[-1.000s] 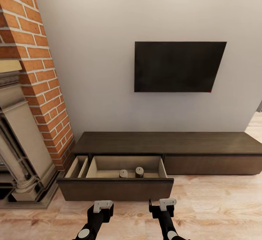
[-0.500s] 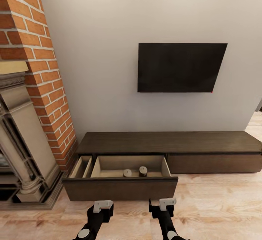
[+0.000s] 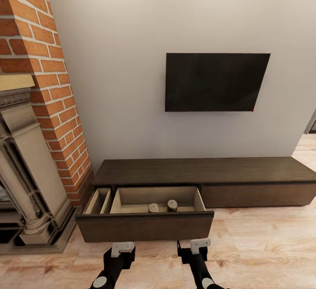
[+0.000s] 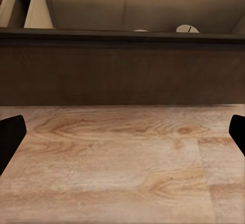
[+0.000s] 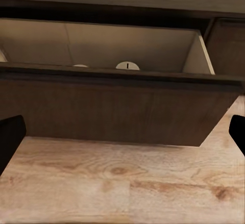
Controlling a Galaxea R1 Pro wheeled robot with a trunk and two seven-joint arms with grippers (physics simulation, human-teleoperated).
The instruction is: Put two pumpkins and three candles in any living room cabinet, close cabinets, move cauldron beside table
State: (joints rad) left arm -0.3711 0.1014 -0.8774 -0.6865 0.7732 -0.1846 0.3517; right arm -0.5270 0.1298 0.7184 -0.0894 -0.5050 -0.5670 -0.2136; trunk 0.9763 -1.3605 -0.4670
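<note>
From the head camera, you are facing the cabinet (image 3: 206, 173), the long dark unit against the far wall under the black TV (image 3: 215, 82), with the brick fireplace (image 3: 30, 118) to its left. Its left drawer (image 3: 145, 225) is pulled out toward you, and two candles (image 3: 153, 208) (image 3: 172, 205) stand side by side inside, close behind the drawer's front panel. Your left gripper (image 3: 122, 249) and right gripper (image 3: 199, 245) hang low over the wooden floor (image 3: 263, 245), just short of that front panel and apart from it. From here you cannot tell how their fingers stand.

In the left wrist camera, the two dark fingertips (image 4: 11, 137) sit at opposite edges of the picture, so that gripper is spread wide with nothing between them. Ahead lie floorboards, then the drawer front, with two pale candle tops just peeking over its rim.

In the right wrist camera the fingers (image 5: 10, 137) are likewise spread wide and empty. The drawer front is more slanted here, its right end in view, with one candle top plain behind the rim and another only a sliver.

By my reading you are partway through stowing: two candles are in, while the third, the pumpkins and the cauldron are out of sight. With both grippers empty, your next move is probably to turn away and fetch another item, leaving the drawer open until everything is inside.
</note>
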